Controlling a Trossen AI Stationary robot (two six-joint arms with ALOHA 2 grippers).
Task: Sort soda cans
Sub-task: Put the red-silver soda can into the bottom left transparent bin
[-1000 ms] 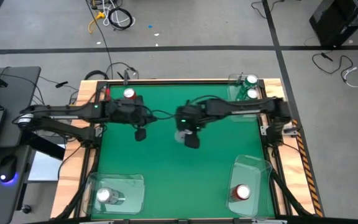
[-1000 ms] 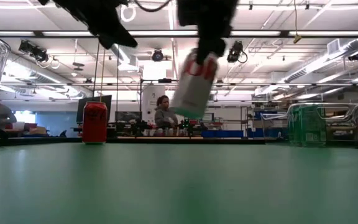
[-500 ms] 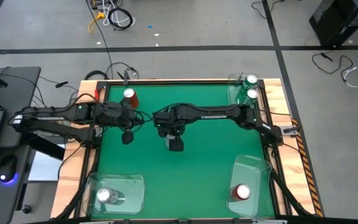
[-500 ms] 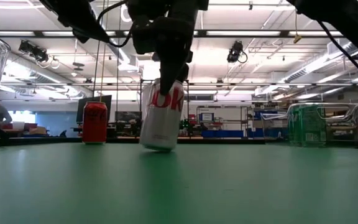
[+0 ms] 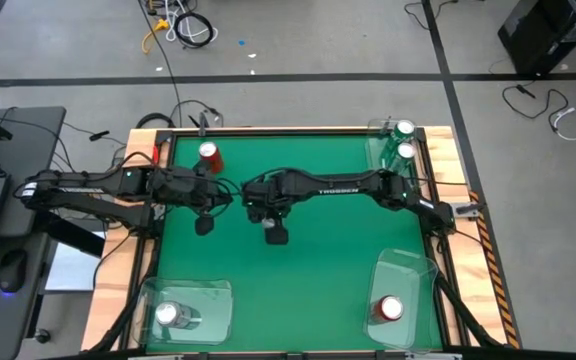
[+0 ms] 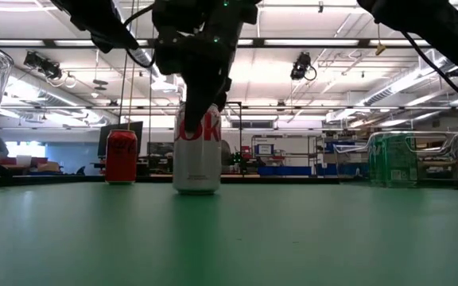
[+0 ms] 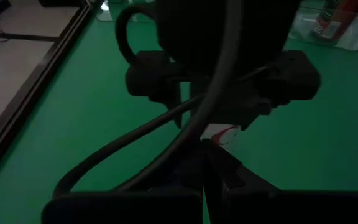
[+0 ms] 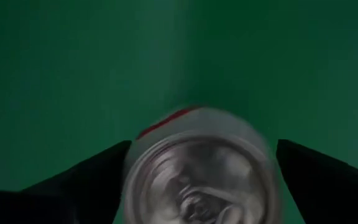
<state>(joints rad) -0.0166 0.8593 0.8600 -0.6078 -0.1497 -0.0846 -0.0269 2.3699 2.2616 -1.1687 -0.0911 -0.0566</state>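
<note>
- We count six soda cans in all, seen from above and from table height.
- Two are green: one green can and a second green can stand together in the clear bin at the far right corner of the green table.
- Two are red: one red can stands upright on the bare table near the far left corner, and the other red can is inside the clear bin at the near right corner.
- Two are silver: one silver can sits in the near-left bin; the other silver can stands upright on the table around its middle, its base on the surface in the low view.
- That makes three clear bins.
- The right gripper reaches across to the table's middle and is set around the top of the upright silver can; in the right wrist view its fingers flank the can's rim on both sides, close against it, though we cannot tell how firmly they press.
- The left gripper hangs above the table just beside the right one, between it and the loose red can, holding nothing; its fingers are closed.
</note>
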